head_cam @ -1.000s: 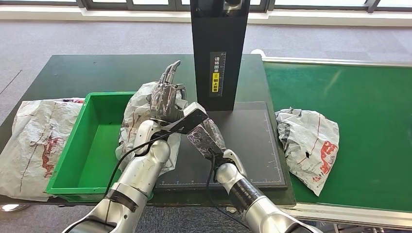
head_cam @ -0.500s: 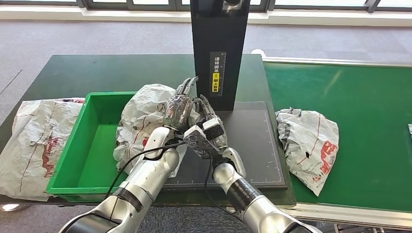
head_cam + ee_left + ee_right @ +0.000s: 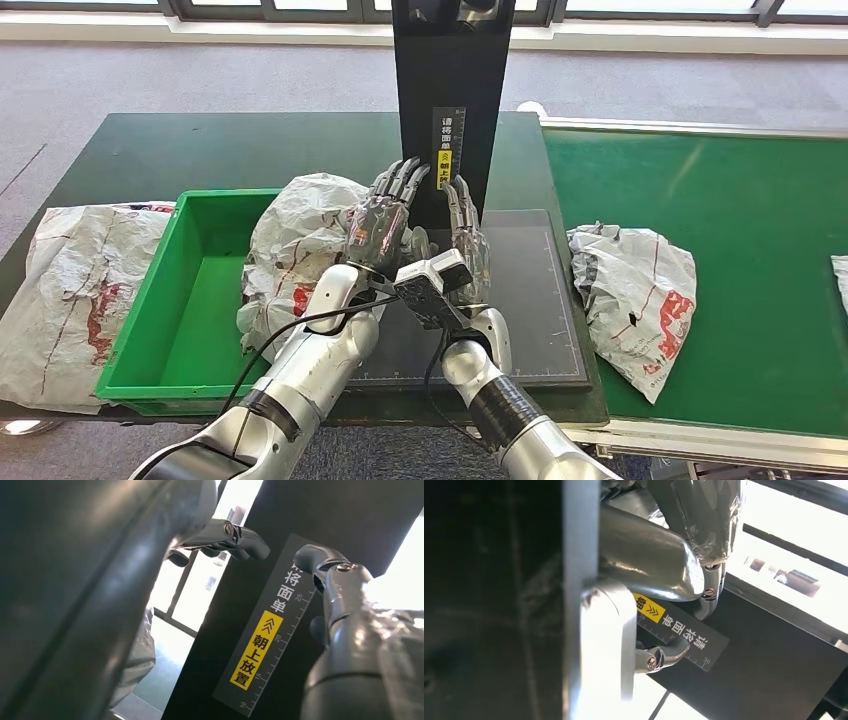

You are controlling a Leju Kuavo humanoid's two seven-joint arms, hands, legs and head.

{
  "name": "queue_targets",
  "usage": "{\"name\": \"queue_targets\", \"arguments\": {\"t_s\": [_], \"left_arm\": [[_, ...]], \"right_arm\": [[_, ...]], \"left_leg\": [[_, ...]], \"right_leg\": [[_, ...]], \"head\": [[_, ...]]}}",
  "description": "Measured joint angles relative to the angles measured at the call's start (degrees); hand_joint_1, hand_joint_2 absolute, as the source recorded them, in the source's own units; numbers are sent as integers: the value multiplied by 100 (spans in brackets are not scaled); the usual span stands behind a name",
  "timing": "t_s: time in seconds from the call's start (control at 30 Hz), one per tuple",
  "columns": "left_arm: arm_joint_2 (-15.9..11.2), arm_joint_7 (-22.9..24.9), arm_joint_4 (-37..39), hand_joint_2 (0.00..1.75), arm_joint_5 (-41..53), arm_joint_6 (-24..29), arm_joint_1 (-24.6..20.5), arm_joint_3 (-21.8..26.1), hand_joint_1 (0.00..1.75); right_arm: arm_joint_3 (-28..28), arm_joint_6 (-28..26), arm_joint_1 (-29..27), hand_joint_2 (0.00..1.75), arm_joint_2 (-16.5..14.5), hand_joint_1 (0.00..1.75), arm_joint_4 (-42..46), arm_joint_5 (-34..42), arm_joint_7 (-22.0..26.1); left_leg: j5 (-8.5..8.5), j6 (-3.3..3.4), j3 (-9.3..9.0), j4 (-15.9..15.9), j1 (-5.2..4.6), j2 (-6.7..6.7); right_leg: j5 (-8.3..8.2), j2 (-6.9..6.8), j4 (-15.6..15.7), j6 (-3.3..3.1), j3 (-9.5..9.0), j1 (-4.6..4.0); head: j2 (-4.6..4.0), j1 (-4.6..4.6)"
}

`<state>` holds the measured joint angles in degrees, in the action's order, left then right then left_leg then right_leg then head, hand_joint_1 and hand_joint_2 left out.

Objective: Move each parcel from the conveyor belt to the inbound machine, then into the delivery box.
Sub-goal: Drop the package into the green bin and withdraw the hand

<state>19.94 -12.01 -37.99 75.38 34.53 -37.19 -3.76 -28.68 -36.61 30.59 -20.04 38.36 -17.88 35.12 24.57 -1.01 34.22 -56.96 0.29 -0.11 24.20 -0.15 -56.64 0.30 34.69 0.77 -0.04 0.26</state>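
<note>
Parcel (image 3: 300, 240) sits crumpled between the bin (image 3: 190, 290) and the machine (image 3: 450, 110), just left of both hands. Left hand (image 3: 385, 215) and right hand (image 3: 465, 245) are empty, fingers spread. Looks soft, light, slippery — best gathered by a fold.
</note>
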Motion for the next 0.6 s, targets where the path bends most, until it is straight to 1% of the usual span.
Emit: {"name": "queue_targets", "arguments": {"t_s": [0.2,0.33,0.37,0.43,0.53,0.6], "left_arm": [[2,38,-5,175,72,32,6,-2,0],[4,13,-173,175,173,340,95,6,0],[8,-63,-365,175,176,428,193,33,0],[24,-322,-979,175,91,509,492,153,0],[55,-591,-1906,175,-289,524,894,405,0],[45,-657,-2268,175,-606,529,1016,639,0]], "right_arm": [[3,1,-15,0,4,0,21,-8,-17],[3,14,-21,0,3,0,22,-1,-16],[3,14,-22,0,-1,0,22,-11,-15],[1,-4,-3,0,-18,0,23,-35,-35],[1,-135,36,0,-30,0,25,-61,-68],[94,-268,-18,0,-17,0,156,-418,-6]], "left_leg": [[-1,0,0,0,0,0],[0,-1,1,0,0,0],[0,-1,1,0,0,3],[3,-4,-2,1,0,14],[5,-6,-3,1,3,16],[4,-7,-3,1,7,11]], "right_leg": [[0,0,-1,0,0,0],[0,1,-1,0,0,1],[0,4,-1,0,0,1],[0,15,-1,-1,4,0],[5,16,-1,-5,7,-5],[9,6,-1,-8,6,-10]], "head": [[1,0],[0,1],[0,1],[1,0],[1,-2],[1,-1]]}}
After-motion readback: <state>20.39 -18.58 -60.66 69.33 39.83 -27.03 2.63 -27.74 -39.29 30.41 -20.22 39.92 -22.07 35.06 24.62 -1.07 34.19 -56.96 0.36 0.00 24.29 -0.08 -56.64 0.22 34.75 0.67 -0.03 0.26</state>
